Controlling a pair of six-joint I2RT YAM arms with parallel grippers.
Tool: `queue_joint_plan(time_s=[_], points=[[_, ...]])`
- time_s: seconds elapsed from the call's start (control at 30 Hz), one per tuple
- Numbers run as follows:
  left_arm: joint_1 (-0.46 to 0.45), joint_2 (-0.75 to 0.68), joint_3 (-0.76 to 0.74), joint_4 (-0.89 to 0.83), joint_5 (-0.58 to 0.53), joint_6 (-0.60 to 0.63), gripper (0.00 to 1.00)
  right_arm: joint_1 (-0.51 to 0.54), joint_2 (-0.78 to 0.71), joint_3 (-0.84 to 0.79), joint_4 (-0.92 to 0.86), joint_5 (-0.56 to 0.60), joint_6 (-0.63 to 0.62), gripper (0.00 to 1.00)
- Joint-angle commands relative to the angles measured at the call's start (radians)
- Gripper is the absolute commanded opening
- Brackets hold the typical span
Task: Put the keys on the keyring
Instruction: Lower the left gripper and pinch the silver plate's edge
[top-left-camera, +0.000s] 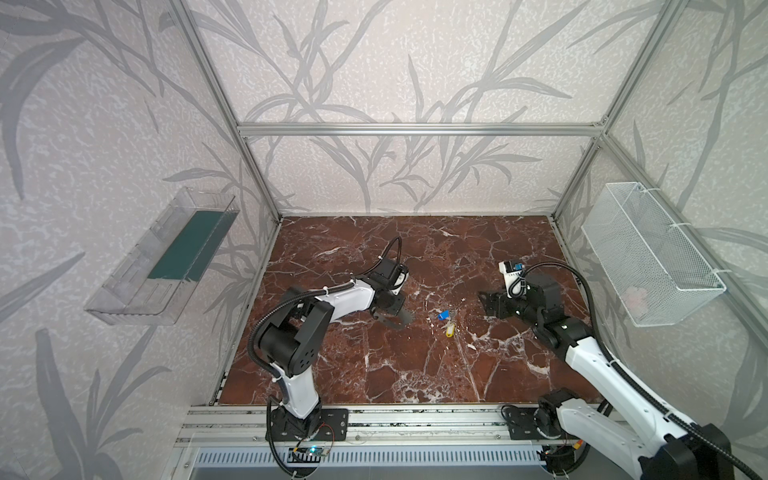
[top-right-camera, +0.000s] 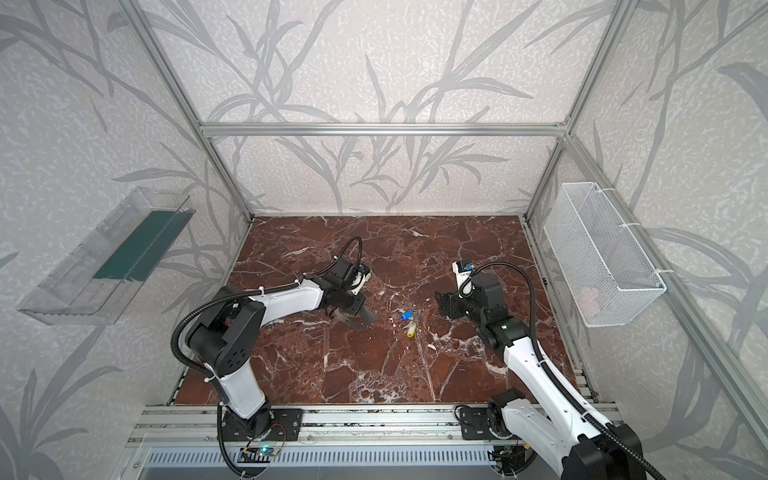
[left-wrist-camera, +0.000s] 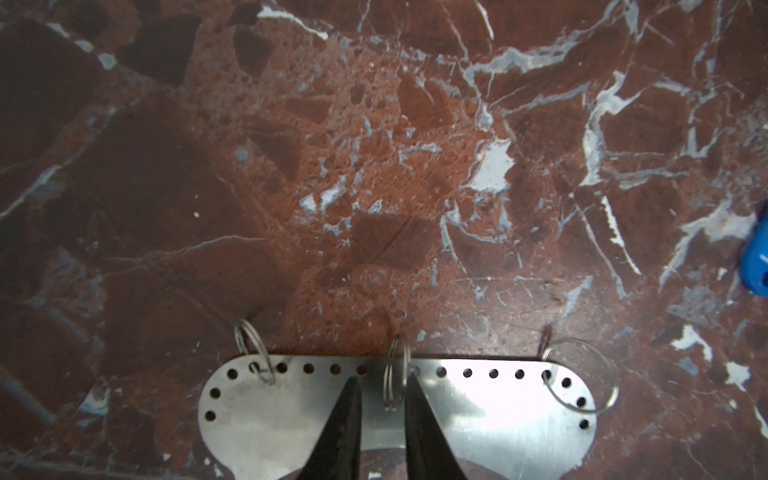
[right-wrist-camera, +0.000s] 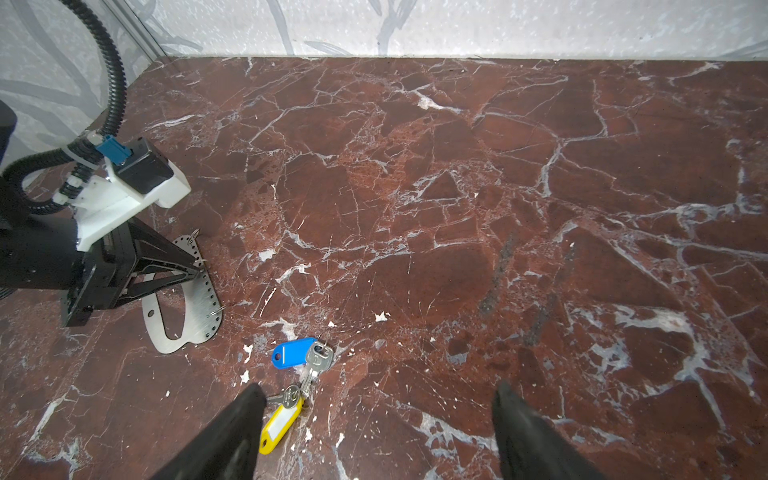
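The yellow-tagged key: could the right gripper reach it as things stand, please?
Probably yes: the right gripper is open beside the yellow-tagged key with nothing between them, though the blue-tagged key lies close.

Two keys (right-wrist-camera: 319, 358) (one blue-tagged (right-wrist-camera: 293, 351), one yellow-tagged (right-wrist-camera: 279, 426)), one keyring (left-wrist-camera: 498, 415), three split rings (left-wrist-camera: 396, 374), two arms (top-left-camera: 349, 300)

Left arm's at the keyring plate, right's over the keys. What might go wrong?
The left end effector straddles the middle split ring on the keyring plate; closing may pinch only the ring, leaving the plate to swing. The blue-tagged key and yellow-tagged key lie touching near the open right end effector, so one grab may drag both.
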Motion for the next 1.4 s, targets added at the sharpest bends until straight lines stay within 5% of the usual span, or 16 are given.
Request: queue_joint_plan(time_s=[0.0,1.37], points=[[0.005,0.023,0.039,-0.013,-0.012,0.018,0.21,0.004,-0.012,0.012,-0.008,0.010,-0.005,0.84],[0.005,0.008,0.005,-0.022,0.008,-0.003,0.21,0.004,-0.004,0.005,-0.004,0.011,-0.003,0.84]])
